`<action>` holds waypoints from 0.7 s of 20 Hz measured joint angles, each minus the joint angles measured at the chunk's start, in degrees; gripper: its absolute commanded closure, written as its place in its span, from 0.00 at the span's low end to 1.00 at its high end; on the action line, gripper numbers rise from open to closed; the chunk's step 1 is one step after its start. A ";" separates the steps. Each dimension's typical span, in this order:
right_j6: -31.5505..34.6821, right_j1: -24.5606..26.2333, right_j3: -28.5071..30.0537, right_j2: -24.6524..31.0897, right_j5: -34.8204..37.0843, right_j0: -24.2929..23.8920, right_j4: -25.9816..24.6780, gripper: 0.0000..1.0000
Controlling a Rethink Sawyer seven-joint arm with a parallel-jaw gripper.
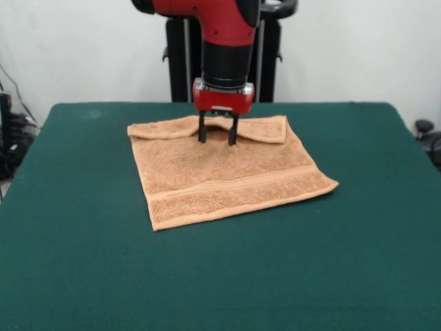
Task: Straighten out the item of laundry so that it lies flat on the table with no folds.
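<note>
The item of laundry [224,176], an orange-tan terry towel, lies on the dark green table [220,276] a little behind its middle. Its far edge is folded over toward the front as a narrow flap [262,129] running across the back. A woven band stripe crosses the towel near its front edge. My gripper [218,141] comes straight down at the fold, its two black fingers [202,133] apart and open, tips at or just above the cloth in front of the flap's edge. Nothing is held between them.
Wide green felt surrounds the towel on all sides. A dark object [426,131] stands off the table's right side and cables [14,138] hang at the left.
</note>
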 measured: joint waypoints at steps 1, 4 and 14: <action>0.00 0.04 0.10 -0.25 -0.53 0.06 0.00 0.00; 0.00 0.11 0.30 -0.65 -1.41 0.14 0.00 0.00; 0.00 0.31 1.70 -2.30 -3.42 0.74 0.01 0.00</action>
